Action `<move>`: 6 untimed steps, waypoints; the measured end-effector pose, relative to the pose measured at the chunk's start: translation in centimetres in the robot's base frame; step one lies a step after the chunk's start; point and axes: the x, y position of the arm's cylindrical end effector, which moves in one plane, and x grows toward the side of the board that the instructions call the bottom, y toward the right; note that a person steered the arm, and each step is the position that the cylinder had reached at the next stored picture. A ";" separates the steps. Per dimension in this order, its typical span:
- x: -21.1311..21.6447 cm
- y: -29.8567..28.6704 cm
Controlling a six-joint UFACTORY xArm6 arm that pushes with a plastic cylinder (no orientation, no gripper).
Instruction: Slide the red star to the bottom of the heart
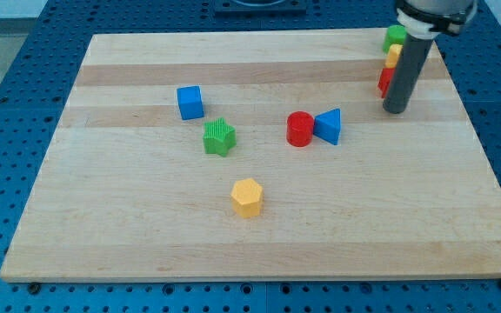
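Note:
My tip rests on the board near the view's top right. Just to its left, a red block is partly hidden by the rod, so I cannot make out its shape. Above that block is a small yellow block, and above that a green block. Both are also partly covered by the rod and their shapes are unclear. The three form a tight column close to the board's top right edge. The rod stands against the right side of the column.
A red cylinder touches a blue triangle mid-board. A green star and a blue cube lie to the left. A yellow hexagon lies lower down. The wooden board sits on a blue pegboard.

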 end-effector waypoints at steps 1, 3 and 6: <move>-0.2 -1.0; -2.7 -0.6; -3.1 3.0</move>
